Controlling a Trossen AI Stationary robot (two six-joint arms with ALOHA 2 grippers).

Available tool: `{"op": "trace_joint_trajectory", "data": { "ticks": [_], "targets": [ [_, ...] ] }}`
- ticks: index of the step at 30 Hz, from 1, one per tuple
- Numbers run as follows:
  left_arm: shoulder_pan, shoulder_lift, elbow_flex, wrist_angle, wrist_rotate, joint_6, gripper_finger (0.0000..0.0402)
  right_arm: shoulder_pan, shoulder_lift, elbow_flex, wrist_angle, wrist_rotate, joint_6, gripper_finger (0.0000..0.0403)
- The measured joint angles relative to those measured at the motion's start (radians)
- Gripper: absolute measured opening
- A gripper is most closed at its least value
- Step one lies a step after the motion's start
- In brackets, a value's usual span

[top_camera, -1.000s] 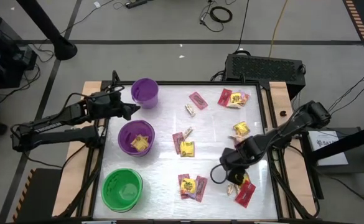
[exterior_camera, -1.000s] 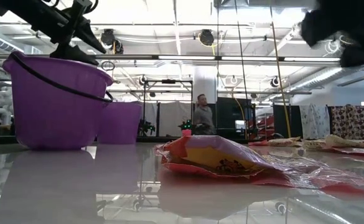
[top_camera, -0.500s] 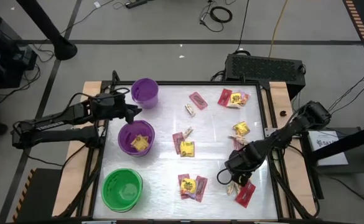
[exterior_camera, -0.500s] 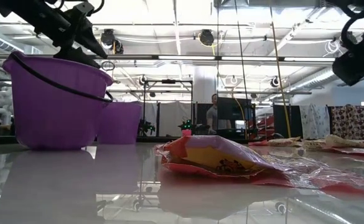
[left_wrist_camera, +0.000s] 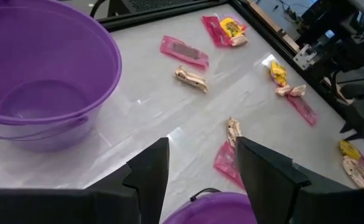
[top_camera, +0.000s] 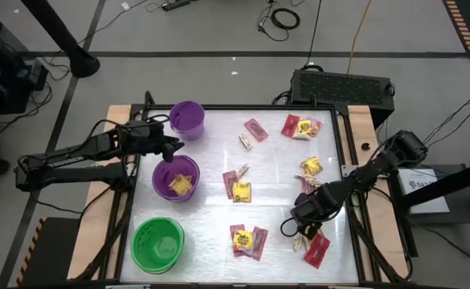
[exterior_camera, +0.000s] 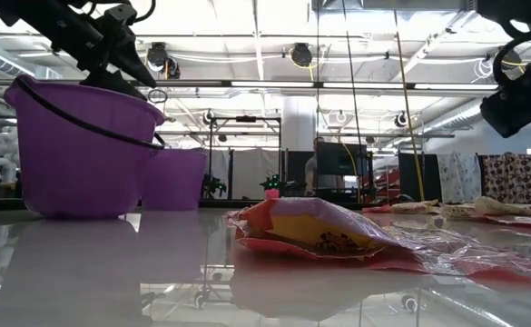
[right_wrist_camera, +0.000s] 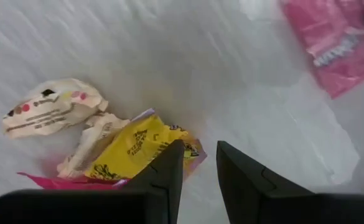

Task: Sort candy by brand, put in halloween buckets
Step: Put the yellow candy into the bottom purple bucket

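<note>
My right gripper (top_camera: pixel 299 229) is open with a narrow gap (right_wrist_camera: pixel 200 163). It hangs low over a small candy pile (top_camera: pixel 308 241) near the table's right near corner. That pile holds a yellow packet (right_wrist_camera: pixel 135 149), a pale tan piece (right_wrist_camera: pixel 51 112) and a pink packet (right_wrist_camera: pixel 322 37). My left gripper (top_camera: pixel 170 149) is open (left_wrist_camera: pixel 200 168) and holds nothing. It hovers over the far rim of the wider purple bucket (top_camera: pixel 176 178), which has yellow candy inside. The small purple bucket (top_camera: pixel 187 119) stands beyond it. The green bucket (top_camera: pixel 157 244) is by the near edge. My right gripper points down at the pile. One fingertip (right_wrist_camera: pixel 172 155) stands at the yellow packet's corner (right_wrist_camera: pixel 185 149), which lies flat on the table. I cannot tell whether it touches the packet.
More candy lies scattered across the table's middle and right: packets near the far edge (top_camera: pixel 301 126), in the centre (top_camera: pixel 237 189) and by the near edge (top_camera: pixel 248 239). A pink-red packet (exterior_camera: pixel 319 232) fills the low view's foreground. A raised frame (top_camera: pixel 349 152) borders the table.
My right gripper has moved down toward the candy pile. My left gripper has crept slightly nearer over the wider purple bucket. The candy and the buckets have stayed where they were.
</note>
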Motion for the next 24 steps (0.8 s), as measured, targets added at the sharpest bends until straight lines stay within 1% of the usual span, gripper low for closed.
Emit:
{"op": "trace_joint_trajectory", "data": {
  "ticks": [3,6,10,13,16,17,24],
  "targets": [
    [0.000,0.000,0.000,0.000,0.002,0.000,0.0191,0.000,0.000,-0.018,0.004,-0.014,0.047,0.0089],
    [0.000,0.000,0.000,0.000,0.002,0.000,0.0191,0.000,0.000,-0.045,0.021,-0.064,0.091,0.0089],
    [0.000,0.000,0.000,0.000,0.002,0.000,0.0191,0.000,0.000,-0.083,0.051,-0.080,0.118,0.0086],
    [0.000,0.000,0.000,0.000,0.002,0.000,0.0191,0.000,0.000,-0.095,0.058,-0.089,0.119,0.0065],
    [0.000,0.000,0.000,0.000,0.002,0.000,0.0191,0.000,0.000,-0.095,0.058,-0.108,0.118,0.0020],
    [0.000,0.000,0.000,0.000,0.002,0.000,0.0191,0.000,0.000,-0.095,0.059,-0.110,0.118,0.0010],
    [0.000,0.000,0.000,0.000,0.002,0.000,0.0191,-0.003,-0.007,-0.071,0.050,-0.100,0.133,0.0001]
  ]
}}
